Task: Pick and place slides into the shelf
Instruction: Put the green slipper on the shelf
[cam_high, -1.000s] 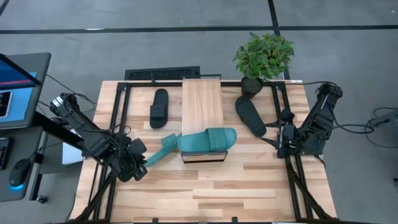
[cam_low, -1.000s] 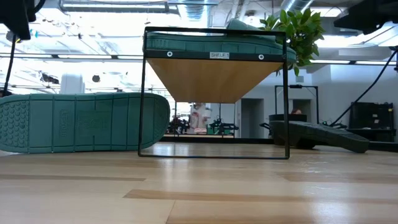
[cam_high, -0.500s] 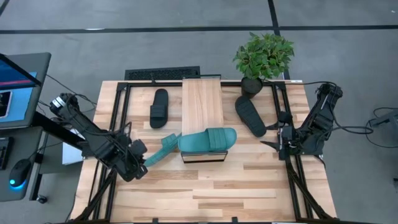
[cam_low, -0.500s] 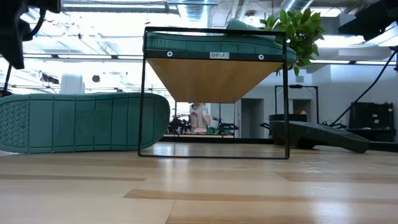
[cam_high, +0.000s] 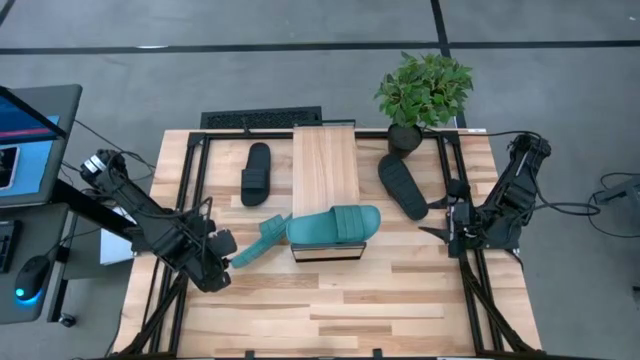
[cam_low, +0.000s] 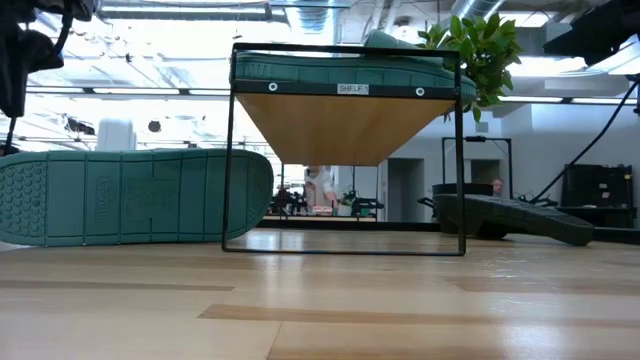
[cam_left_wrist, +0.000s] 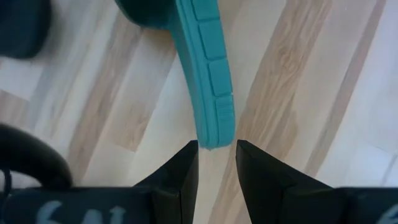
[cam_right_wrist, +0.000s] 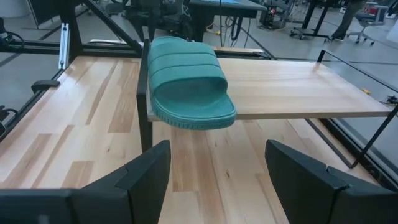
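Note:
One teal slide (cam_high: 335, 224) lies across the near end of the shelf (cam_high: 325, 165), strap up, one end jutting past the shelf's edge (cam_right_wrist: 193, 118). A second teal slide (cam_high: 262, 238) stands on its long edge on the table left of the shelf, its sole (cam_low: 135, 195) facing the near edge. My left gripper (cam_high: 226, 250) is part open above this slide's left end. Two black slides (cam_high: 256, 172) (cam_high: 403, 185) lie flat on the table on either side of the shelf. My right gripper (cam_high: 440, 230) waits open at the table's right, pointing at the shelf. My left gripper is still above the standing teal slide's end (cam_left_wrist: 216, 138), with nothing between its two fingers (cam_left_wrist: 186, 163). The fingers come slanting down from the near left, along the slide. The slide stays on its long edge on the table.
A potted plant (cam_high: 425, 92) stands at the far right behind the black slide. A black frame (cam_high: 190, 180) runs along the table's sides. Bare wood (cam_high: 350, 300) stretches between the shelf and the near edge. Beyond the table's left edge there is a monitor (cam_high: 25, 130).
My left gripper has come down a little at the slide's end and rolled about its own line. The teal slide stands on its edge as before.

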